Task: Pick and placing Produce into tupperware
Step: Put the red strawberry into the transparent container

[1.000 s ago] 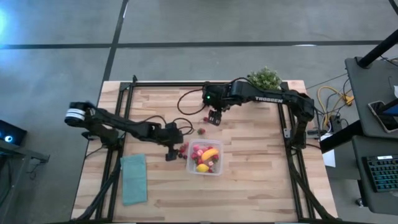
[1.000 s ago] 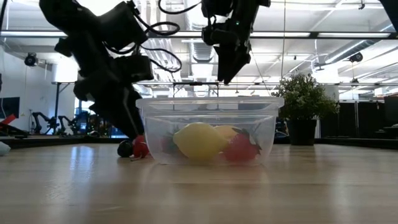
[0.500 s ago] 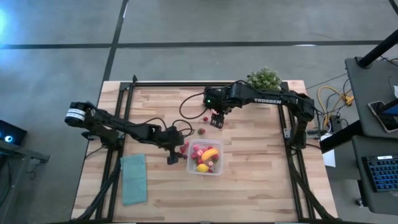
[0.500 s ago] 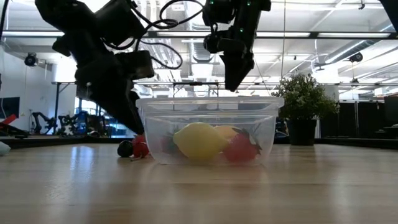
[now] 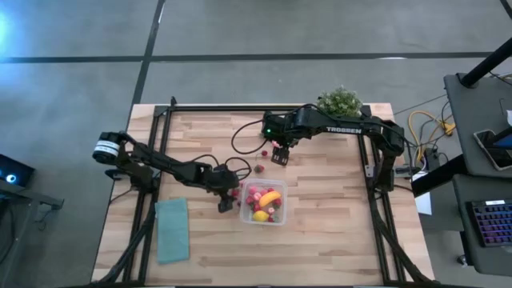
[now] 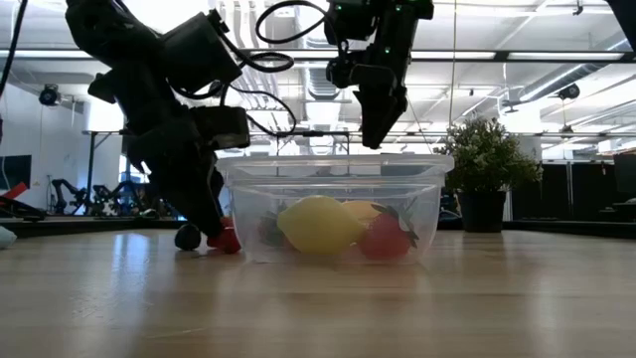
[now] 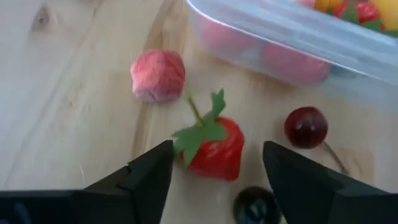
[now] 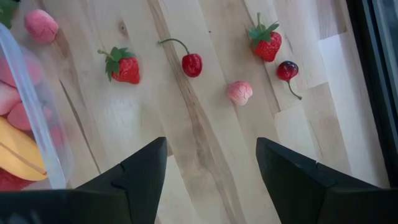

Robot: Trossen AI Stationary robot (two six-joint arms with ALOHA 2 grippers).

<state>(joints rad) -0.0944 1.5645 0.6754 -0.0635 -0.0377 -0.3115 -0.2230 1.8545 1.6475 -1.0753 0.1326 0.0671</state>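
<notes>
My left gripper [image 5: 227,200] is open and low over the table just left of the clear tupperware [image 5: 264,205]. In the left wrist view its fingers [image 7: 217,163] stand on either side of a red strawberry [image 7: 214,147] that lies on the wood. A pink berry [image 7: 157,74] and two dark cherries [image 7: 306,126] lie close by. The tupperware [image 6: 333,209] holds a lemon [image 6: 316,224], a banana piece [image 5: 271,197] and red and pink berries. My right gripper [image 5: 278,154] hangs open above loose fruit [image 8: 191,64] beyond the tupperware.
A folded teal cloth [image 5: 172,230] lies near the table's left near corner. A green potted plant [image 5: 342,101] stands at the far edge behind the right arm. Strawberries [image 8: 124,67], a cherry and a pink berry [image 8: 239,92] are scattered on the wood under the right gripper.
My left gripper has come down toward the table and a little toward the tupperware, and now stands around the strawberry. A dark cherry beside it has shifted slightly toward the table's left. My right gripper has drifted a little toward the right and then stayed.
</notes>
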